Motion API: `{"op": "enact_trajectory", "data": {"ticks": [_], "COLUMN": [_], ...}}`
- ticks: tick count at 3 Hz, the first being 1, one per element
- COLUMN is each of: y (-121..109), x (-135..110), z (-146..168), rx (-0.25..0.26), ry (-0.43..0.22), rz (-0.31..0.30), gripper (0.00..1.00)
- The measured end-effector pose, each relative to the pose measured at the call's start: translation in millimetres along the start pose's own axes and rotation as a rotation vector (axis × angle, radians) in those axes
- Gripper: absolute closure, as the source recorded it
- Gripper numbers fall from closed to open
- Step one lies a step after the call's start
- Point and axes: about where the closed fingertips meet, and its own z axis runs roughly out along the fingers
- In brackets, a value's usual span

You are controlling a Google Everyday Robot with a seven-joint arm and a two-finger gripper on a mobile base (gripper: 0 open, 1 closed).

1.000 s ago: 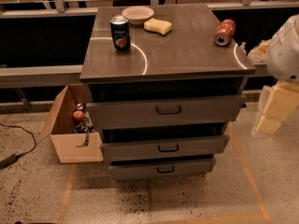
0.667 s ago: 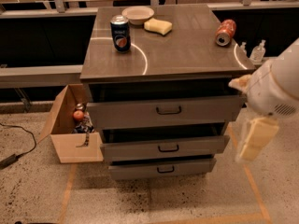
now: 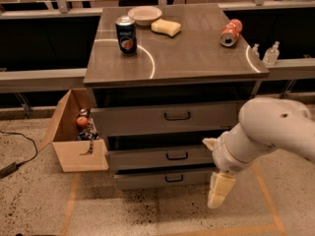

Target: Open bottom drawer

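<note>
The bottom drawer (image 3: 162, 179) is the lowest and shallowest of three grey fronts on the cabinet, with a small dark curved handle (image 3: 173, 178). It is slightly open. My gripper (image 3: 211, 173) hangs on the white arm at the right of the cabinet, in front of the right ends of the middle drawer (image 3: 160, 157) and the bottom drawer. One cream finger (image 3: 219, 189) points down toward the floor and the other (image 3: 209, 143) shows near the middle drawer's top edge. The fingers stand apart and hold nothing. The gripper is to the right of the handle and does not touch it.
On the cabinet top (image 3: 197, 58) stand a dark soda can (image 3: 127, 35), a bowl (image 3: 144, 14), a yellow sponge (image 3: 166, 27) and a red can on its side (image 3: 230, 32). An open cardboard box (image 3: 74, 151) sits left of the drawers. Orange tape (image 3: 268, 195) marks the floor.
My arm has swung down and to the left, from beside the cabinet top to the level of the two lower drawers. The drawers have not moved.
</note>
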Motion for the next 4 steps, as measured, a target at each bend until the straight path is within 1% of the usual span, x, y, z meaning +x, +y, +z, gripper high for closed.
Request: {"op": "enact_trajectory", "data": {"ticks": [1,2,3,4], "y": [-15.7,-16.3,-20.2,-24.6], "x": [0.1,0.6,25.9,72.4], "z": [16.0,16.1,55.0,115.4], "rx": [0.052,0.055,0.053,0.047], "ry": [-0.027,-0.022,0.053,0.115], "rz": [0.023,0.019,-0.008,-0.016], "gripper": [0.00,0.00,0.00,0.00]}}
